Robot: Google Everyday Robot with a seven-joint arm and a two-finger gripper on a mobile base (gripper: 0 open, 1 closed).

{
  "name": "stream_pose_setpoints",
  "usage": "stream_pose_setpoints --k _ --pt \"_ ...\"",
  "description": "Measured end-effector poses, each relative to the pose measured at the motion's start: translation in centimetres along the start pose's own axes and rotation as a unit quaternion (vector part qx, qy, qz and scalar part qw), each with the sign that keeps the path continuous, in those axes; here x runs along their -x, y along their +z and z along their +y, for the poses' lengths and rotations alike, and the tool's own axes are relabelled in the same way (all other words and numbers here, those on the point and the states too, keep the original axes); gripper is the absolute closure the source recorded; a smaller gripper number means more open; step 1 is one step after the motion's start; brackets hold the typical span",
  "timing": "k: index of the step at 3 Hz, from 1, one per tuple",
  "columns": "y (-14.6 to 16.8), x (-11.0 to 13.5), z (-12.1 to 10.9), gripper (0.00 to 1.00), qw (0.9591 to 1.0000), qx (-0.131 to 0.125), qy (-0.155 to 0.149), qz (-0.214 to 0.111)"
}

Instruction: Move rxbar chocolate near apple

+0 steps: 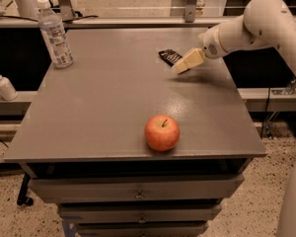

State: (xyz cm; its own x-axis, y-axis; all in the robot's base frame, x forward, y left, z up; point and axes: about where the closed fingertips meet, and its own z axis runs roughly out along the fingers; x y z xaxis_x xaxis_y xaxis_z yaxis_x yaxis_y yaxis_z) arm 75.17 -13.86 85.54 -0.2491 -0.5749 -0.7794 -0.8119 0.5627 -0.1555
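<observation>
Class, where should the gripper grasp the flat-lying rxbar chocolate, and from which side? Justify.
Probably from above, across the narrow width of the rxbar chocolate at mid-length: it lies flat on the table, so only its long edges can be pinched. The gripper hangs at its near end.

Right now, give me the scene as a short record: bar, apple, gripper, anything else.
bar: flat on the table, far right side
apple: near the front edge, stem up, apart from the bar
gripper: at the bar's right end; contact unclear
bottle: upright, far left corner
task: bar not yet near apple
</observation>
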Motion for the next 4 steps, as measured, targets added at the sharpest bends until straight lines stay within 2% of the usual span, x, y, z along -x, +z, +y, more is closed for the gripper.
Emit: stream_pose_setpoints --k 1,2,4 --pt "1.32 -0.79 0.08 0.07 0.9998 0.007 0.013 0.015" --pt "1.65 -1.23 -0.12 0.23 0.9993 0.009 0.025 0.026" --pt "0.93 -0.58 -0.23 0.7 0.9984 0.016 0.04 0.035"
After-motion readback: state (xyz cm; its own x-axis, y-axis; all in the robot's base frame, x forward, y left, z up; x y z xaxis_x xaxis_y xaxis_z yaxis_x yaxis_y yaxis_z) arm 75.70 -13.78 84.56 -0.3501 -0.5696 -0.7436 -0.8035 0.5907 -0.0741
